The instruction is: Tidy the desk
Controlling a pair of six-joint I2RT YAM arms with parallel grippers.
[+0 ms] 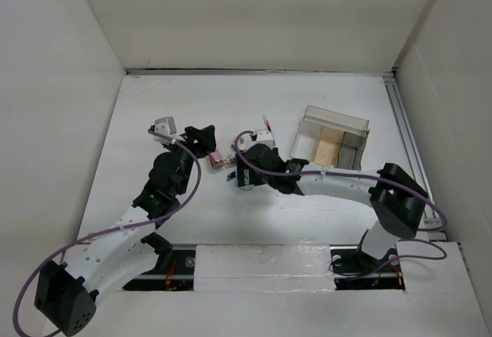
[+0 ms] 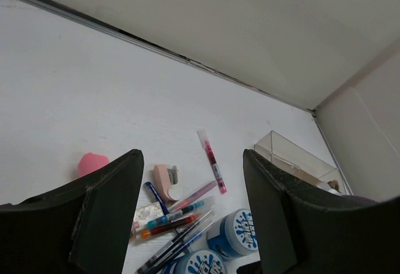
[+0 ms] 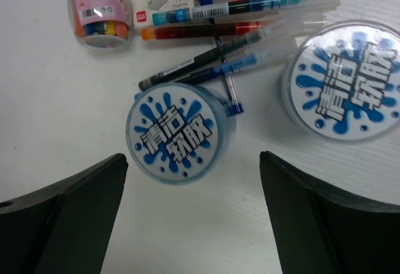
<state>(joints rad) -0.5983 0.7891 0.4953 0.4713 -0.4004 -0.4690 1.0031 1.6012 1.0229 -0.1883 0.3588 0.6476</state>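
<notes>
Right gripper (image 3: pixel 192 161) spread wide, empty, over blue-splash tub (image 3: pixel 178 133) | left gripper (image 2: pixel 190 161) released, empty | desk (image 1: pixel 192 114) beneath both arms, white-walled | clear box (image 1: pixel 332 141) at right | pens (image 3: pixel 212 58) heaped beside tub

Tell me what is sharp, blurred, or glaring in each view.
Top external: even light, glare on the glossy white near-edge strip. Left wrist: left gripper's black fingers soft, coloured plastic pens sharp. Right wrist: round blue-and-white printed lid sharp, right gripper's black fingers soft.
</notes>
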